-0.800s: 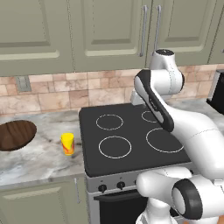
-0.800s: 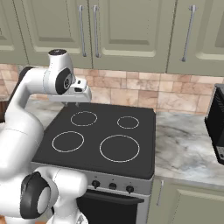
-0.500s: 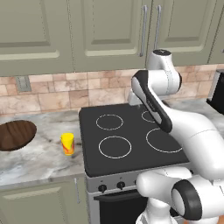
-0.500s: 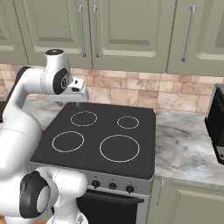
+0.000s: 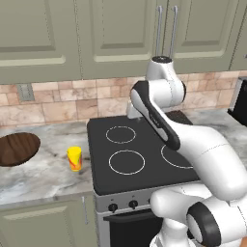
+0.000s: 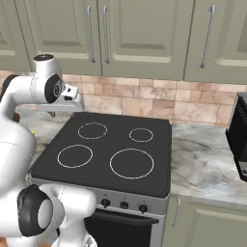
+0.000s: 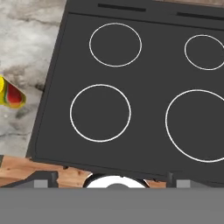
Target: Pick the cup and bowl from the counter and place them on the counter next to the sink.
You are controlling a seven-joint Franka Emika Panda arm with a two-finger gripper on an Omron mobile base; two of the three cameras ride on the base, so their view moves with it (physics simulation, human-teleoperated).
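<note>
The yellow cup with its red-orange mark stands on the marbled counter, just left of the black stove top. Further left, at the picture's edge, lies the wide dark wooden bowl. My gripper hangs over the stove's front left part, well to the right of the cup, and the forearm hides most of it. In the hand view the fingertips stand far apart with nothing between them, and the cup shows at the left edge. From the right, the gripper points down. The sink is out of view.
The black stove top with several ring burners lies under the hand. A dark appliance stands on the counter to the stove's right. Olive-green wall cabinets hang above a tiled backsplash.
The arm's upper joints and hand have swung a little to the left, toward the cup's side of the stove. Cup and bowl have not moved, and the jaws stay open.
</note>
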